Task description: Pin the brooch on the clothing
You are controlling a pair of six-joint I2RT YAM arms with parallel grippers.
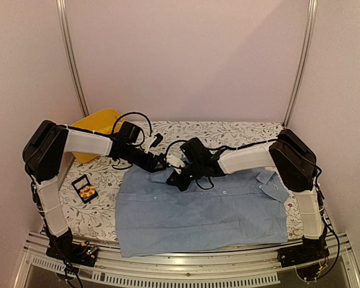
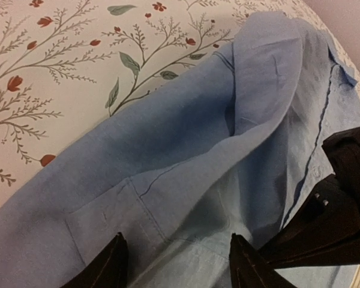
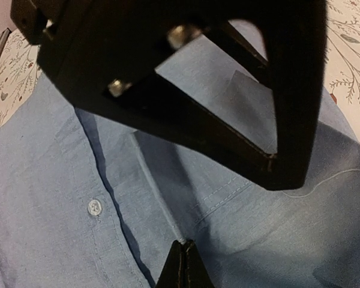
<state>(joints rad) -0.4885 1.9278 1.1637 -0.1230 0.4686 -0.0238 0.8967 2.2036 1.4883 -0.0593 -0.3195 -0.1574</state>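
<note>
The shirt (image 1: 204,213) lies flat on the table (image 1: 228,129), spread wider left-to-right than near-to-far, with the collar at its right end, away from both hands. The left hand (image 2: 177,264) has its fingers spread wide over the cloth and isn't gripping anything, while the right hand (image 3: 183,264) is pinched tight on a fold of shirt near a button. The brooch (image 1: 87,192) sits in a little black box (image 1: 78,182) on the table left of the shirt, well apart from both hands.
</note>
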